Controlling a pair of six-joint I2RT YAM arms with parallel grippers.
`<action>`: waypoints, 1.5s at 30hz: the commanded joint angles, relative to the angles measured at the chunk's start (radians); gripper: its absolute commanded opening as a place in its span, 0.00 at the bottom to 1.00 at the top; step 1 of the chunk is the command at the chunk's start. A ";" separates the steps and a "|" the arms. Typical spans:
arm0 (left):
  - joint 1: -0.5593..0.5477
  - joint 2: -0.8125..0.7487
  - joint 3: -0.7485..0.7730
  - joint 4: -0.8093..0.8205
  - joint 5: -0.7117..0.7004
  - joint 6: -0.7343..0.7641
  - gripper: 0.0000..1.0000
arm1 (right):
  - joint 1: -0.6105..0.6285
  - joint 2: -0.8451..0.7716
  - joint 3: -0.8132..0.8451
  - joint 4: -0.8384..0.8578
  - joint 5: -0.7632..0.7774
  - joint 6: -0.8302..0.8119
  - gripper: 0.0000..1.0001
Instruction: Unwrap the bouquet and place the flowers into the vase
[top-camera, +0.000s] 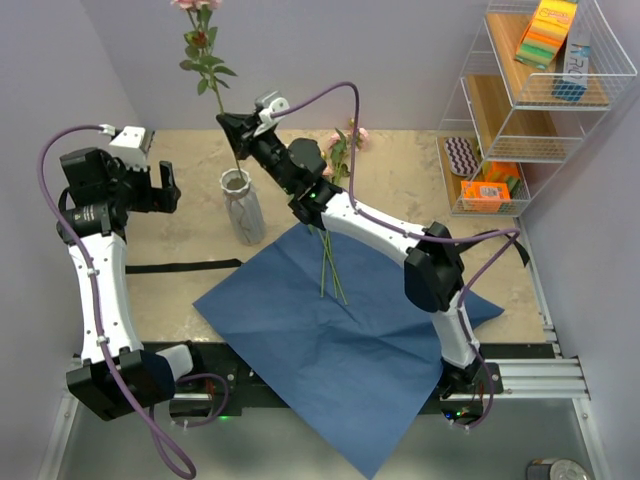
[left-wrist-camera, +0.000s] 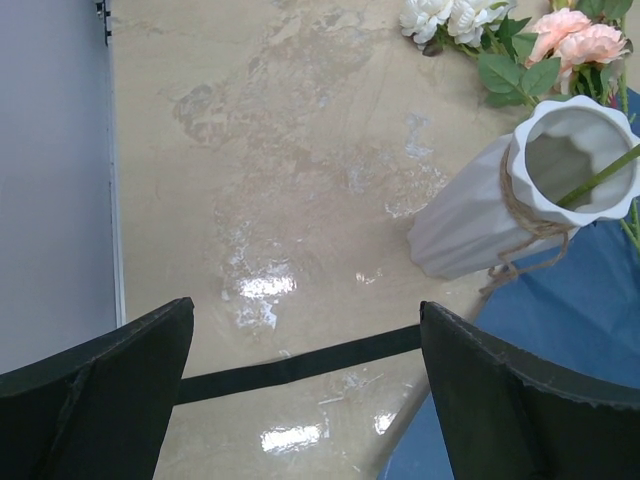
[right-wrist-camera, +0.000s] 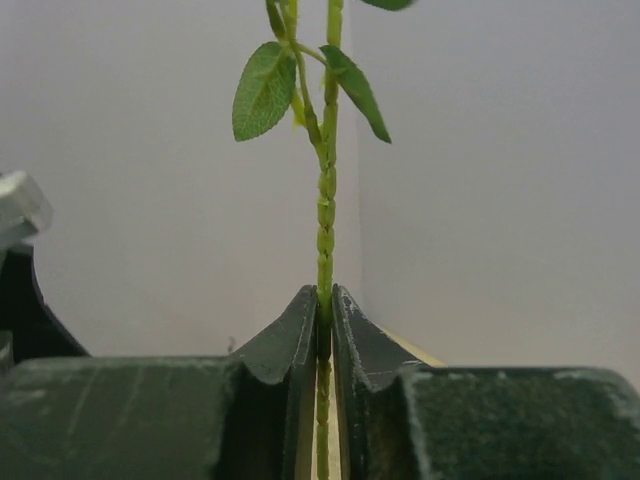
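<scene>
1. Flowers (top-camera: 328, 265) lie only partly on the opened blue paper (top-camera: 340, 340) spread over the table (top-camera: 400, 170), stems towards me and heads partly behind my right arm. One rose (top-camera: 207, 60) is apart from them, upright over the vase (top-camera: 243, 205).
2. My right hand (top-camera: 232, 125) is pinched shut on that rose's stem, below the leaves. I judge it is held high and vertical so the long stem can pass straight down the narrow neck.
3. In the vase, the left wrist view shows a single green stem crossing the scalloped rim into the mouth, and I see nothing else inside. I cannot tell whether the stem has reached the bottom.
4. My left hand (top-camera: 165, 190) has its jaws spread wide and holds nothing. It hovers to the left of the vase without touching it, and I reckon it is placed there to steady the vase should it tip.
5. A black ribbon (top-camera: 180, 266) lies flat on the table in front of the vase, so I judge the unwrapping done.
</scene>
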 joint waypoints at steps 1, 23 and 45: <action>0.009 -0.007 0.057 0.000 0.039 0.015 0.99 | 0.021 -0.118 -0.098 0.113 0.033 -0.024 0.19; 0.012 0.011 0.100 -0.014 0.054 -0.008 0.99 | -0.002 -0.334 -0.179 -0.789 -0.160 -0.065 0.86; 0.029 0.007 0.128 -0.046 0.089 -0.004 0.99 | -0.233 -0.324 -0.554 -0.883 0.078 0.053 0.46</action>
